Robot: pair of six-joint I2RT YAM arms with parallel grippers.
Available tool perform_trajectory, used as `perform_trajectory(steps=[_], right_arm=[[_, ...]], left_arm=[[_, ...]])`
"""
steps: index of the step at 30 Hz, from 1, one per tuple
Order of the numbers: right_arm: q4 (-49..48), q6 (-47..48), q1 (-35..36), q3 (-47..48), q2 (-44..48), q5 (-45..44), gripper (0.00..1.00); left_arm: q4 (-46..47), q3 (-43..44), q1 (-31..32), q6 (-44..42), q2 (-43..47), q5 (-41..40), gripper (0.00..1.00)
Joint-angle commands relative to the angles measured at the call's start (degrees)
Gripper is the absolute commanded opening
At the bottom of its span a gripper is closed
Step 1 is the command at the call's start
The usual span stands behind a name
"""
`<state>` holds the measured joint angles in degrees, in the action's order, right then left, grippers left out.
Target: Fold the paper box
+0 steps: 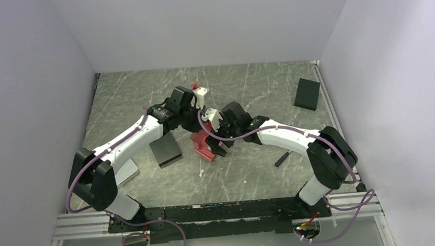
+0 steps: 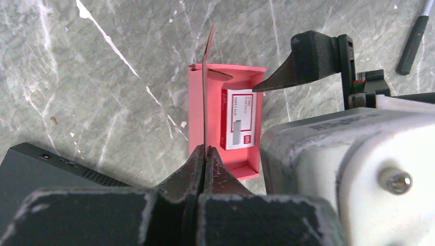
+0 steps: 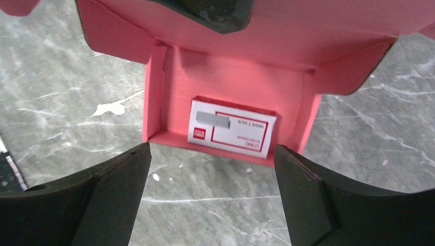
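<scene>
The paper box (image 1: 204, 144) sits open at mid-counter (image 1: 259, 92). The left tool (image 2: 205, 151), at the box's 6 o'clock in its wrist view, pinches the upright lid flap. The right tool (image 3: 211, 148) is spread, with the box just beyond at 12 o'clock and a printed packet (image 3: 233, 125) inside.

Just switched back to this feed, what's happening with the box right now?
The left gripper is shut on the raised lid flap of the paper box, holding it upright. The right gripper is open at the box's open end, gripping nothing. A small red-and-white packet lies flat inside the box. The lid is not yet folded down.
</scene>
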<state>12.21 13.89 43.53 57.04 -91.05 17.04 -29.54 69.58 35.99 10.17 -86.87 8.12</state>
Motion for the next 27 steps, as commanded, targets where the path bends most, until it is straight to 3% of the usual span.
perform_trajectory(steps=[1, 6, 12, 17, 19, 22, 27], right_arm=[[0.09, 0.23, -3.01, 1.74, 5.06, 9.25, 0.93], [4.23, 6.12, -12.58, 0.16, 9.71, 23.97, 0.92], [3.49, 6.51, -17.93, -0.97, 10.36, 26.88, 0.92], [2.83, 5.16, -20.66, -0.02, 6.84, 30.69, 0.92], [2.97, 5.08, -21.41, 0.67, 6.08, 31.71, 0.91], [2.02, 4.65, -21.57, 0.54, 6.09, 32.76, 0.91], [0.48, 2.9, -21.92, 1.22, 4.84, 34.48, 0.9]], left_arm=[[2.64, -0.55, 0.61, -1.35, -0.47, 1.84, 0.0], [3.04, -0.97, 0.66, -5.86, -2.52, 2.13, 0.0], [1.65, 1.85, 0.55, -7.26, -8.07, 1.16, 0.03], [0.45, 4.04, 0.49, -5.3, -8.97, -1.58, 0.37], [1.1, 3.69, 0.25, -4.29, -7.41, -2.14, 0.47], [2.22, 2.8, -0.52, -2.74, -5.18, 0.3, 0.55], [2.27, 2.09, -1.76, -0.74, -1.79, 4.85, 0.57]])
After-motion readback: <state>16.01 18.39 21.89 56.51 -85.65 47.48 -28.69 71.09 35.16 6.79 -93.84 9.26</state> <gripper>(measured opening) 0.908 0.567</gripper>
